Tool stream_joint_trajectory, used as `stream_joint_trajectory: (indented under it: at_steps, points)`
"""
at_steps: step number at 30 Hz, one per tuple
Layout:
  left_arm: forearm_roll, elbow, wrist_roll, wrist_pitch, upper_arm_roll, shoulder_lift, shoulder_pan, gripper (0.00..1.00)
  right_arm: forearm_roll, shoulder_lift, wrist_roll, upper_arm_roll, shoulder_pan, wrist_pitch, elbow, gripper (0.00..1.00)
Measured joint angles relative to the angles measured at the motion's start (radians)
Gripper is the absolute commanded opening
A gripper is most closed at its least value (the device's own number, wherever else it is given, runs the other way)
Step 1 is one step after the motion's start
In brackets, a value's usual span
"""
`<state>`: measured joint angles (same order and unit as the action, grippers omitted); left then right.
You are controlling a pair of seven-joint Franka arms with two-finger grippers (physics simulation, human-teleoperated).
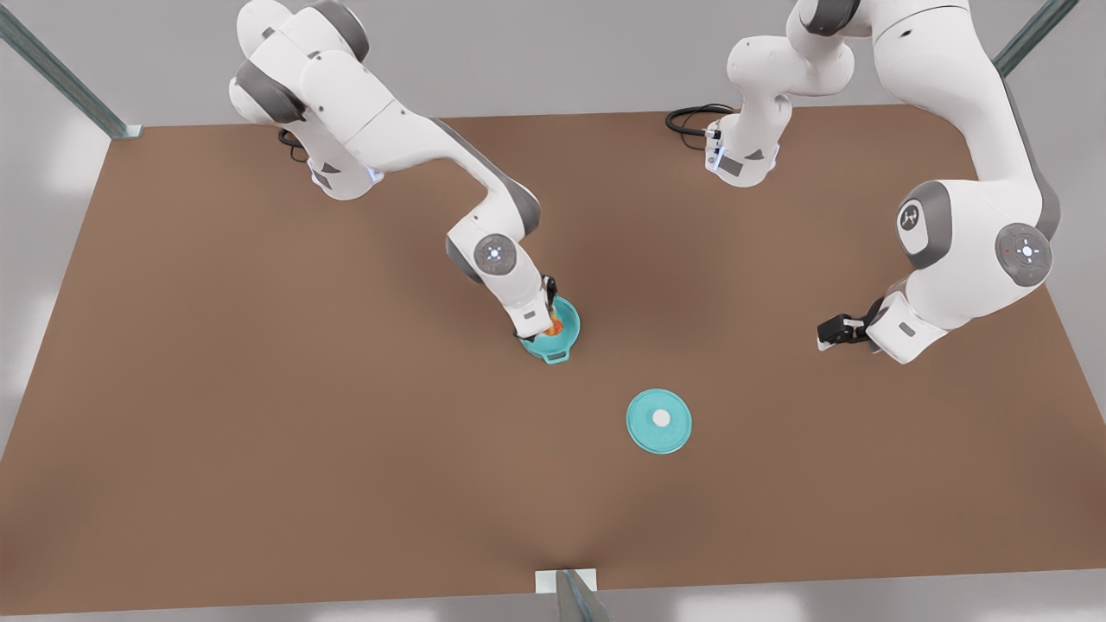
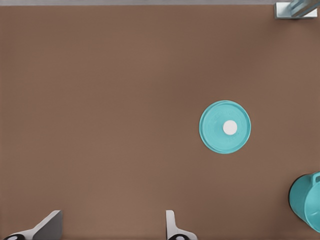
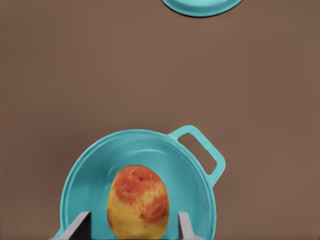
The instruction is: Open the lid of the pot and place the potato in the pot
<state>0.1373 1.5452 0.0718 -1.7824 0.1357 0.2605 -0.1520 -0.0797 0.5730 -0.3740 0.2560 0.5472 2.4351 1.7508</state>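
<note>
Already the bench (image 1: 259, 415) carried the pot lid (image 1: 658, 421) at lower centre, well apart from the pot (image 1: 553, 333) at mid-frame. Over it, the right pincer (image 1: 550, 326) stood spread, the potato (image 3: 138, 202) between its fingers, seemingly just let go; retreat upward seemed due. The left pincer (image 1: 828, 331) waited spread at right

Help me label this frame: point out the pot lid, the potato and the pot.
pot lid (image 1: 646, 432): front view, on its teal disc beside the knob.
potato (image 3: 138, 202): right wrist view, on its middle.
pot (image 3: 197, 145): right wrist view, on its loop handle.
</note>
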Motion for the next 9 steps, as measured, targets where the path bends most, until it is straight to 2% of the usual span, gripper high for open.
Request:
stream_joint_trajectory:
  at_steps: [2, 4, 6, 7, 9]
  points:
    - [0.0, 0.0, 0.001, -0.001, 0.0, 0.001, 0.0, 1.0, 0.002, 0.0, 0.012, 0.0, 0.0, -0.001, 0.0, 1.0]
    - [0.001, -0.007, 0.002, -0.002, 0.0, 0.001, -0.001, 1.0, 0.003, -0.07, 0.024, -0.012, -0.028, -0.029, -0.006, 1.0]
    - [0.004, -0.025, 0.003, -0.003, -0.003, 0.007, -0.007, 1.0, 0.012, -0.213, 0.039, -0.115, -0.139, -0.11, -0.062, 1.0]
    - [0.005, -0.028, 0.004, -0.004, -0.003, 0.008, -0.01, 1.0, 0.026, -0.241, 0.037, -0.178, -0.236, -0.169, -0.142, 1.0]
    - [0.008, -0.031, 0.005, -0.006, -0.004, 0.009, -0.011, 1.0, 0.045, -0.265, 0.029, -0.243, -0.466, -0.277, -0.224, 1.0]
